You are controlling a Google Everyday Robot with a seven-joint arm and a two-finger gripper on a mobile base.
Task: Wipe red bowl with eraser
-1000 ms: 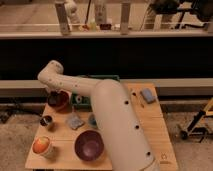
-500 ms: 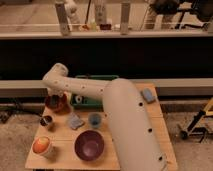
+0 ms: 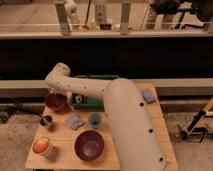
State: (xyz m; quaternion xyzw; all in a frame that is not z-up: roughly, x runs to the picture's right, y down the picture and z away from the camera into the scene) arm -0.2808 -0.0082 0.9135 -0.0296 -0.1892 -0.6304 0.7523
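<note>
The red bowl (image 3: 55,103) sits at the left of the wooden table (image 3: 65,135), round and red-orange with a darker inside. My white arm (image 3: 125,120) reaches across the table from the front right, bends at an elbow joint (image 3: 59,76) and comes down over the bowl. My gripper (image 3: 55,96) is at the bowl's far rim, mostly hidden by the wrist. I cannot see an eraser in the gripper. A small blue-grey block (image 3: 148,96) lies at the table's right edge.
A purple bowl (image 3: 89,145) stands at the front middle and an orange-and-white round container (image 3: 42,146) at the front left. A small dark can (image 3: 47,121), a blue-grey pad (image 3: 75,121) and a small blue cup (image 3: 94,119) lie between them. A green tray (image 3: 92,91) is behind the arm.
The bulk of my arm has swung to the right, uncovering the blue cup. The wrist has stayed over the red bowl, shifting slightly right.
</note>
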